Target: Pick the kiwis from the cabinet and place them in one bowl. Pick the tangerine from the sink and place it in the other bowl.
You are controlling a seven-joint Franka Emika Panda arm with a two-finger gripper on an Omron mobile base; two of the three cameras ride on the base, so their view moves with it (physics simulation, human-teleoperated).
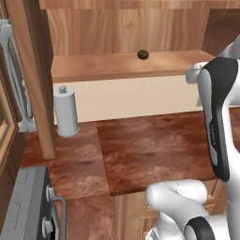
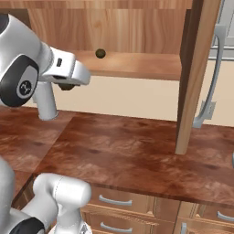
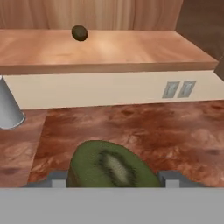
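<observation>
Green kiwi (image 3: 111, 165) sits gripped between the fingers (image 3: 56, 180), probably tight. Other kiwi (image 3: 79, 33) waits far ahead on the shelf (image 3: 131, 50). Next: find a bowl.

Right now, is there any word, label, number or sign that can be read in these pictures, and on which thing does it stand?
No text can be read.
The arm carries small grey lettering along its dark strip, too small to read.
The round mark on an arm joint is a logo, not legible.

held kiwi (image 3: 111, 166): olive-green, pale speckled patch | shelf kiwi (image 3: 79, 33): dark olive-brown | cabinet (image 1: 126, 65): light wood grain | countertop (image 1: 150, 150): mottled red-brown | canister (image 1: 65, 112): grey
</observation>
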